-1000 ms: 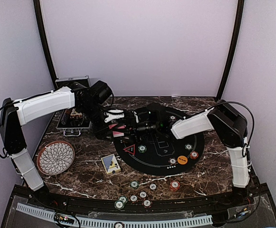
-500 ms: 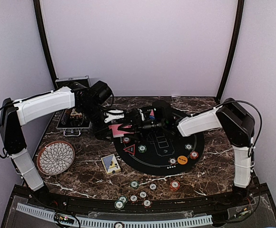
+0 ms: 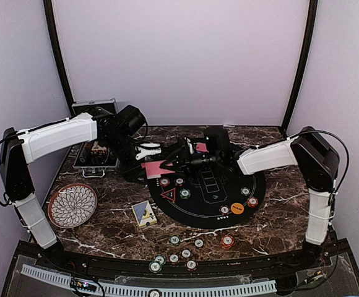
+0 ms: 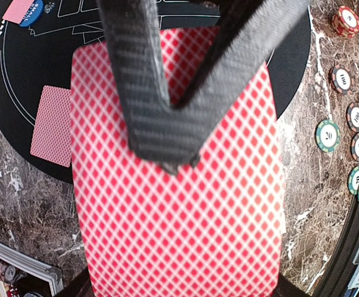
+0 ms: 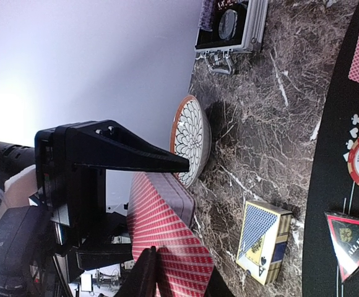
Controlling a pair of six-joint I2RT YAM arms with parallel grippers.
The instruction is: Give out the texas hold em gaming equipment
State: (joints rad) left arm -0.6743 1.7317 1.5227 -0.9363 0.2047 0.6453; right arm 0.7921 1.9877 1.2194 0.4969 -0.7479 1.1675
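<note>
Deck of red-backed cards (image 4: pixel 179 247) clamped flat in the left tool (image 4: pixel 166 145), over the left rim of one round black mat (image 3: pixel 204 207). Level with it and close to the deck's edge, the right tool (image 3: pixel 181 157), with one finger (image 5: pixel 147 275) just beside the deck in its own wrist view; cannot tell whether clenched, released or pinching a card. Two single cards face down on the mat: one (image 4: pixel 52 127) near the left rim, another (image 4: pixel 17 9) at the far side, touching the one blue disc (image 4: pixel 37 13). Also on the mat, one orange disc (image 3: pixel 237 208) toward the near right and one red triangle (image 3: pixel 168 195) toward the left. Six mat chips (image 3: pixel 184 193) countable from above: two red, two green, two paler (colours judged from the top view, so loosely). Three of these beside the triangle, three around the orange disc. Off the mat, on the marble worktop (image 3: pixel 117 232) near its front edge, loose chips (image 3: pixel 174 240): three green, two of them overlapping, one small stack of red, four dark-edged with white centres, mostly close together. One blue-and-yellow card box (image 3: pixel 143 213) on the marble just left of the mat. One patterned round plate (image 3: pixel 72 205) further left, well apart from the chips. One silver case (image 3: pixel 96 158) open at the far left corner, behind the left arm.
</note>
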